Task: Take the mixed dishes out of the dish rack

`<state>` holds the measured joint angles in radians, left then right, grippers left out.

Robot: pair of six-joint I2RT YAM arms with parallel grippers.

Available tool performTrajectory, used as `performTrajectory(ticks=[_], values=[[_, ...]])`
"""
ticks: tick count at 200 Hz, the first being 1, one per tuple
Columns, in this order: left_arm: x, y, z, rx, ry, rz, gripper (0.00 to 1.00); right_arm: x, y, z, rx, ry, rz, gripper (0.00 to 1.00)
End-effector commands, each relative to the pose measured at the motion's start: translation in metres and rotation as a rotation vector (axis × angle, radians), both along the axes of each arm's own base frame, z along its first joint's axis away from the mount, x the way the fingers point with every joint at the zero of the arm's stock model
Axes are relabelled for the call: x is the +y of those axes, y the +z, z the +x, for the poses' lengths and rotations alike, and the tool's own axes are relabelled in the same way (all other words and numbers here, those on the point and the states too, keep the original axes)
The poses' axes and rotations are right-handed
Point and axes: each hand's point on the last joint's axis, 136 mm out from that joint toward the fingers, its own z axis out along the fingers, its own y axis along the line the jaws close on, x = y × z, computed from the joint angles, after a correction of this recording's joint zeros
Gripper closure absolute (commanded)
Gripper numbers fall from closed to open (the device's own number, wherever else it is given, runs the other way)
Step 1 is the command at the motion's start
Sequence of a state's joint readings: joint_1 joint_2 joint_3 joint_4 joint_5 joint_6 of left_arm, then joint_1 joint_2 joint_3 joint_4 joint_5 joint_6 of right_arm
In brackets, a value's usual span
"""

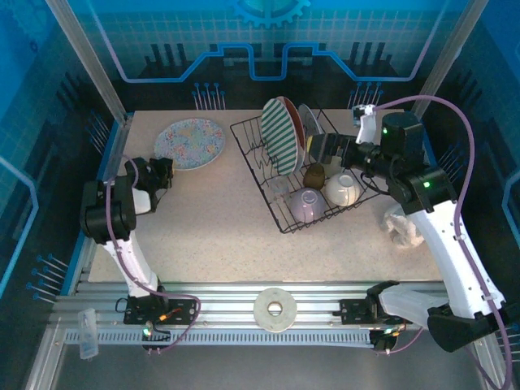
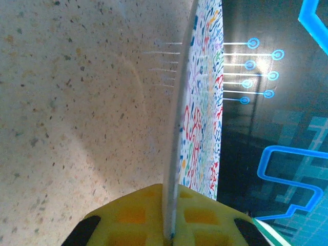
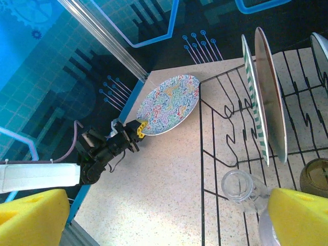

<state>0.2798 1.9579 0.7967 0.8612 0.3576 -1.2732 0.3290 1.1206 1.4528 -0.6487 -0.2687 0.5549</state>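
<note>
The left gripper [image 2: 169, 225] is clamped on the rim of a squiggle-patterned plate [image 2: 202, 128] at the far left of the bench [image 1: 219, 236], well apart from the dish rack [image 3: 201, 154]. The rack holds the green-and-white striped plate [image 1: 280, 134], lavender cup [image 1: 306, 203] and cream bowl [image 1: 343, 188]. The right gripper [image 3: 169, 218] gapes wide at its right side.

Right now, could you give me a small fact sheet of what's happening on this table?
left gripper: shut on the rim of the round plate with multicoloured squiggles, left of the rack
right gripper: open, at the right side of the black wire dish rack
standing in rack: green-and-white striped plate
also in rack: clear tumbler, small brown cup, cream bowl, lavender cup
</note>
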Motion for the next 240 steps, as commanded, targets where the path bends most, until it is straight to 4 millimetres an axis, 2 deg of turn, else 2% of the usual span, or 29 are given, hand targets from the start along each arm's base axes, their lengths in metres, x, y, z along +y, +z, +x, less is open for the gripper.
performTrajectory(ticks=[1, 55, 113, 128, 199, 205, 214, 217, 222, 240], values=[[0.007, 0.025, 0.016, -0.088, -0.017, 0.033, 0.99, -0.004, -0.003, -0.01, -0.004, -0.007, -0.026, 0.0], [0.009, 0.013, 0.016, -0.03, -0.004, 0.018, 0.93, -0.01, -0.011, -0.014, 0.009, -0.036, -0.036, 0.0], [0.012, 0.006, 0.015, 0.016, 0.012, 0.017, 0.9, -0.01, -0.017, -0.016, 0.018, -0.039, -0.037, 0.0], [0.012, 0.004, 0.014, 0.027, 0.015, 0.021, 0.86, -0.01, -0.018, -0.016, 0.021, -0.036, -0.037, 0.0], [0.014, 0.012, 0.015, 0.031, 0.001, 0.039, 0.43, -0.014, -0.026, -0.018, 0.035, -0.047, -0.063, 0.0], [0.015, 0.013, 0.014, 0.035, 0.002, 0.041, 0.36, -0.014, -0.026, -0.019, 0.035, -0.045, -0.063, 0.0], [0.017, 0.013, 0.012, 0.046, 0.005, 0.044, 0.22, -0.014, -0.027, -0.018, 0.037, -0.045, -0.063, 0.0], [0.018, 0.013, 0.012, 0.051, 0.008, 0.043, 0.12, -0.014, -0.027, -0.018, 0.036, -0.045, -0.063, 0.0], [0.019, 0.013, 0.011, 0.058, 0.01, 0.044, 0.02, -0.014, -0.027, -0.018, 0.037, -0.045, -0.064, 0.0], [0.024, 0.015, 0.007, 0.078, 0.021, 0.055, 0.01, -0.014, -0.03, -0.018, 0.042, -0.047, -0.069, 0.0]])
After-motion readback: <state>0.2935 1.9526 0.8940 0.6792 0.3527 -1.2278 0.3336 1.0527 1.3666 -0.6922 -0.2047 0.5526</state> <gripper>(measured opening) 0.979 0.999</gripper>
